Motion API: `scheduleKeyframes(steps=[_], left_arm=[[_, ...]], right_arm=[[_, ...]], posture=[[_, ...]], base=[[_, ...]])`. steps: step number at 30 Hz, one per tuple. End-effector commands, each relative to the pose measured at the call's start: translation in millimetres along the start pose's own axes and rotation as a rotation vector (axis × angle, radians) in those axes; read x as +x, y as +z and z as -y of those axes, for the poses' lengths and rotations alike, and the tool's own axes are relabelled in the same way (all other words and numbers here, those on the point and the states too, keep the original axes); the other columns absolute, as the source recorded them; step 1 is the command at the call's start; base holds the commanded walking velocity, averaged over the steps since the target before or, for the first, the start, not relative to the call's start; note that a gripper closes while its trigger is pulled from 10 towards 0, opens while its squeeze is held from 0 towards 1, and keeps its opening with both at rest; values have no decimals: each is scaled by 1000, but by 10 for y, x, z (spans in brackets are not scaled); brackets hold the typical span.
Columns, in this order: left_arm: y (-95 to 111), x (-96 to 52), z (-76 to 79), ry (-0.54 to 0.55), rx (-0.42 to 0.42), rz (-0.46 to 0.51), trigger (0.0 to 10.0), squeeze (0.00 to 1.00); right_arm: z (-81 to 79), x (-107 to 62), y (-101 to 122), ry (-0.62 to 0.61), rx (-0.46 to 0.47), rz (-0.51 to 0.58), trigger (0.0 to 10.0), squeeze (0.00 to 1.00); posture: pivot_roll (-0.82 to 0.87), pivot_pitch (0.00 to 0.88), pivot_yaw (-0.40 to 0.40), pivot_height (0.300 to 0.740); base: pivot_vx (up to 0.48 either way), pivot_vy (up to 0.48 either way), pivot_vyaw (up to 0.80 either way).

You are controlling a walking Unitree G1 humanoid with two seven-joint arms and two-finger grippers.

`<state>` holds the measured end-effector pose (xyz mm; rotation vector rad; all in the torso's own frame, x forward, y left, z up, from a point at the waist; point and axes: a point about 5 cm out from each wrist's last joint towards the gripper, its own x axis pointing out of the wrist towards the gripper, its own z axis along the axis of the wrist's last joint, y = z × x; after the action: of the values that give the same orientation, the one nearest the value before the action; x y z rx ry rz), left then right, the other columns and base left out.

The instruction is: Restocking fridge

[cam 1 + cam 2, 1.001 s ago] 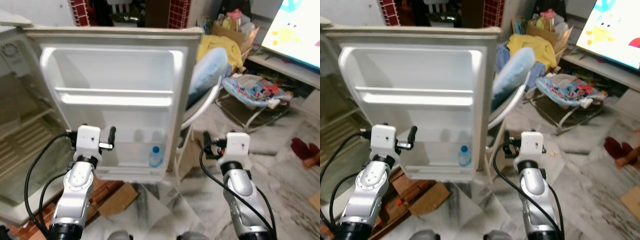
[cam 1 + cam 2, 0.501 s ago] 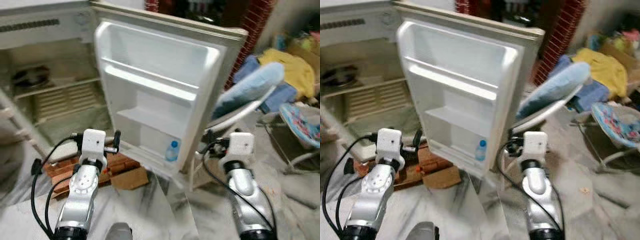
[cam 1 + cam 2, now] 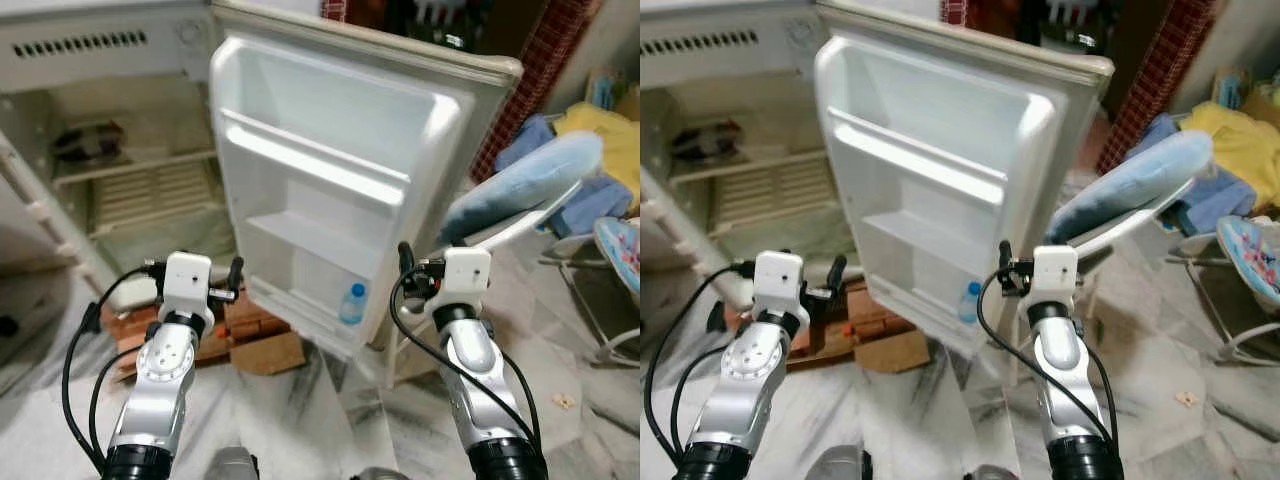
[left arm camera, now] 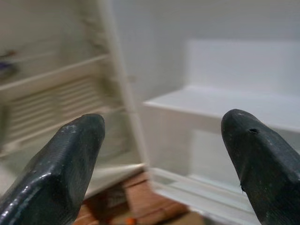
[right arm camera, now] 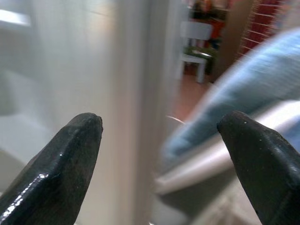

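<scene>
— What had changed since half a second before?

— Mostly the camera: the whole scene slid a little, and the fridge door point(image 3: 340, 190) sat a little further to the right. Both arms stayed raised with nothing in them.

— And the claws?

— The left claw point(image 4: 164, 154) was released, its fingers point(image 4: 61, 164) spread wide and aimed at the gap between the fridge cabinet point(image 3: 110, 170) and the door. The right claw point(image 5: 164, 154) was released too, pointing past the door's outer edge toward a blue cushion point(image 3: 520, 185) at 2 o'clock.

— Where was the thing to restock?

— A water bottle point(image 3: 351, 303) with a blue cap stood upright in the door's lowest shelf, between the two arms.

— The room?

— A grey-veined marble floor point(image 3: 330, 420), a flattened piece of cardboard point(image 3: 265, 352) and reddish bricks point(image 3: 225, 325) under the fridge at 9 o'clock, a red brick pillar point(image 3: 520, 70) at 1 o'clock, and a yellow cloth point(image 3: 1240, 140) at 3 o'clock.
</scene>
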<state>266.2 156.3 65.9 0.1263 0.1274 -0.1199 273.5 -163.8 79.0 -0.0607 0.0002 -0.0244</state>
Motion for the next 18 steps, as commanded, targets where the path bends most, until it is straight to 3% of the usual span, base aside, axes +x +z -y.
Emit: scheduleKeyframes(steps=[1, 7, 11, 14, 18], left_arm=[[28, -8, 41, -23, 3, 11, 10000, 0], [-12, -55, 34, -21, -12, -5, 10000, 0], [-19, -65, -3, -12, -9, -13, 10000, 0], [-12, -66, -10, -7, 0, -11, 10000, 0], [-16, -72, -29, 21, -5, -22, 10000, 0]], right_arm=[[68, -1, 17, -28, 0, 11, 10000, 0], [69, -42, -45, -26, 14, -6, 10000, 0], [10, 21, 44, 35, 40, 30, 10000, 0], [-28, 45, 98, 83, 3, 60, 10000, 0], [-61, 55, 177, 113, -20, 104, 10000, 0]], posture=[[41, 28, -46, 740], [42, 25, -45, 740], [43, 31, -35, 740], [44, 32, -34, 740], [43, 32, -33, 740]], base=[[0, -454, 0], [0, -434, 0], [0, -420, 0], [0, -282, 0], [0, 0, 795]])
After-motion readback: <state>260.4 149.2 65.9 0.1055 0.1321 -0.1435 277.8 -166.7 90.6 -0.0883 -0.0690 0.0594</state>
